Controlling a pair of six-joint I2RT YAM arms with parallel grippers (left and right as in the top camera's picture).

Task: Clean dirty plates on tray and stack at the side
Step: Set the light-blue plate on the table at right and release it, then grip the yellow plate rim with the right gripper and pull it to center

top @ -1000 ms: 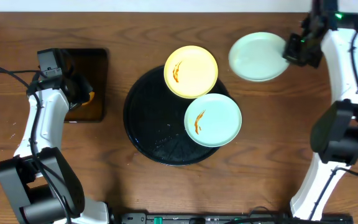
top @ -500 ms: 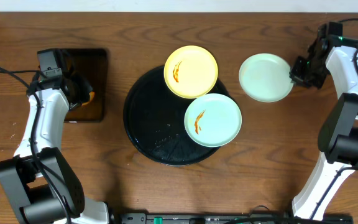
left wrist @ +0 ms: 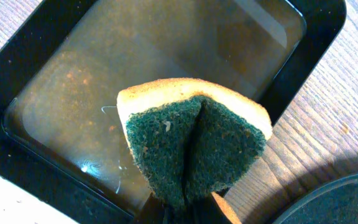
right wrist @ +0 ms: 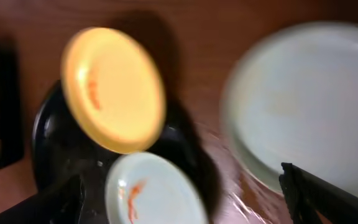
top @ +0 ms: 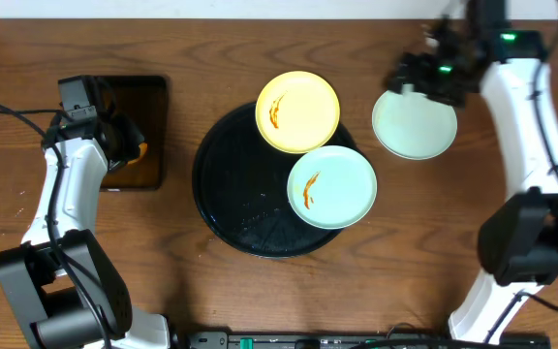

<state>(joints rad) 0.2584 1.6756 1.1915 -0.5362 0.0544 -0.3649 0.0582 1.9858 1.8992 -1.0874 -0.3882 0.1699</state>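
1. The left tool (top: pixel 127 147) is pressed together on a folded green-and-yellow sponge (left wrist: pixel 194 146), which hangs over the rectangular tray (left wrist: pixel 36 56) of brownish liquid.
2. The right tool (top: pixel 422 78) is spread wide and grips nothing. It hovers over the edge of a pale mint plate (top: pixel 415 126).
3. That plate lies on the tabletop (top: pixel 434 242), just right of the round black tray (top: pixel 231 184).
4. The yellow plate (top: pixel 297 111), streaked with sauce, overhangs the round tray's rim.
5. A second mint plate (top: pixel 331 186), also streaked, sits on the round tray's right side, meeting the yellow one.
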